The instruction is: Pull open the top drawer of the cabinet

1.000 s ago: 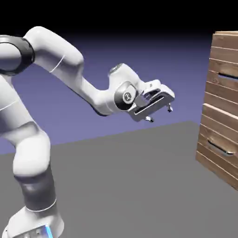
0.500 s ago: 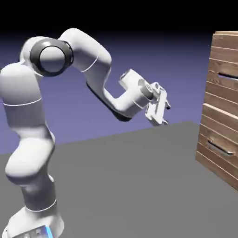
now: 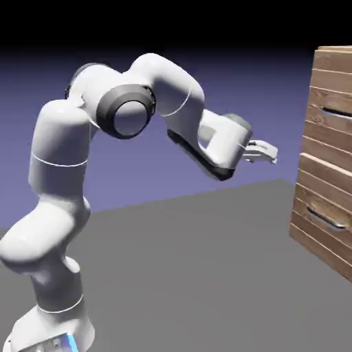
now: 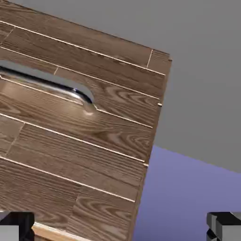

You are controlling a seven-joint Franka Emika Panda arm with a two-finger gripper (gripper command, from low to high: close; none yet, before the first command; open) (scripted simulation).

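Top drawer point(image 3: 334, 125) sat high in the plank cabinet point(image 3: 322, 179), at the exterior view's right. Tool point(image 4: 121, 231) stood open, apart from it. Judged stiff, fairly heavy; smooth handle point(image 3: 338, 112) likely slippery, best gripped mid-bar.

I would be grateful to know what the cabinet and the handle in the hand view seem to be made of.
The cabinet looks like brown wooden planks with a satin finish, judging by the swirling grain and thin seams. The handle looks like polished metal, given its bright streaks, though shiny plastic could look similar.
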